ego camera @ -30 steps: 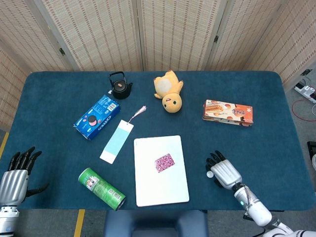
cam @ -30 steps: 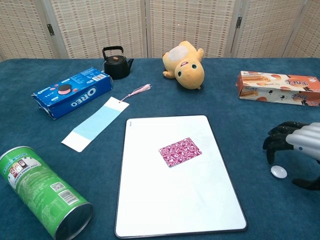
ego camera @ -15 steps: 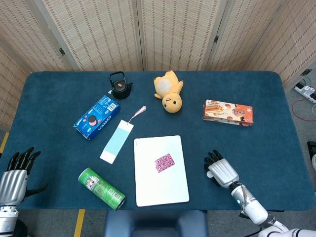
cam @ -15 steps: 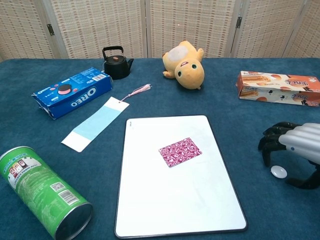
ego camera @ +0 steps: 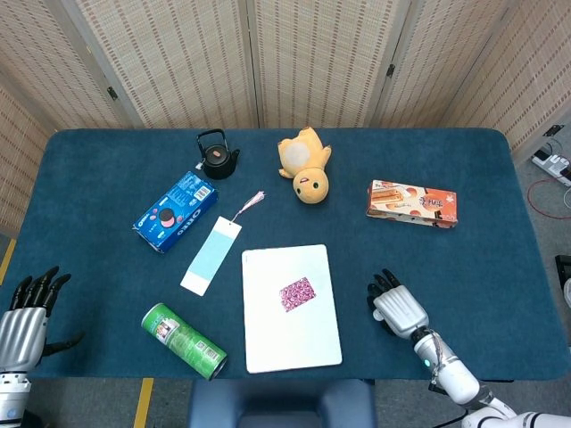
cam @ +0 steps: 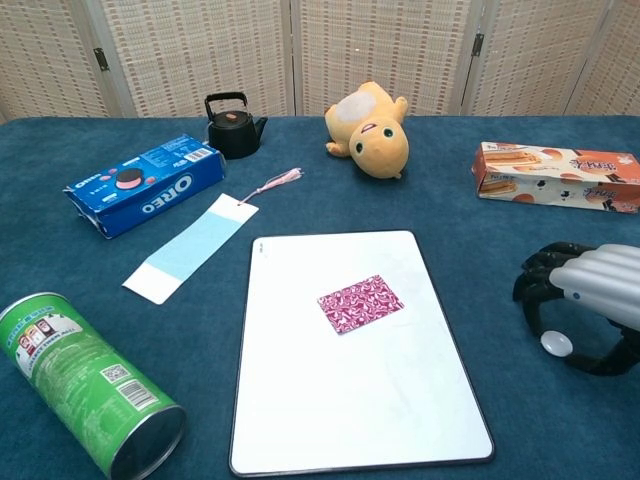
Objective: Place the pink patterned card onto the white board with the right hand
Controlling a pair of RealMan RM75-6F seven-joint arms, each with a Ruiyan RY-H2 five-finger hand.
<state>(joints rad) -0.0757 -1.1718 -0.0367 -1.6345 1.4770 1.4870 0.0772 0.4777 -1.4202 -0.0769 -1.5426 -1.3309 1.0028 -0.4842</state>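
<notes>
My left hand [ego camera: 20, 323] sits at the lower left of the head view, fingers spread, holding nothing. Next along the bench [cam: 520, 150] a green canister [cam: 88, 396] lies on its side at lower left; I cannot tell its contents. Above it sits a closed blue Oreo box [cam: 143, 186], then a light blue bookmark [cam: 192, 248] and a black kettle [cam: 233, 126] at the top. The pink patterned card [cam: 361, 303] lies flat on the white board [cam: 300, 400] at centre. A yellow plush [cam: 368, 132] is above, a closed snack box [cam: 556, 176] at upper right. My right hand [cam: 585, 305] rests on the table at the right edge, fingers curled loosely apart, empty, around a small white disc [cam: 557, 343].
</notes>
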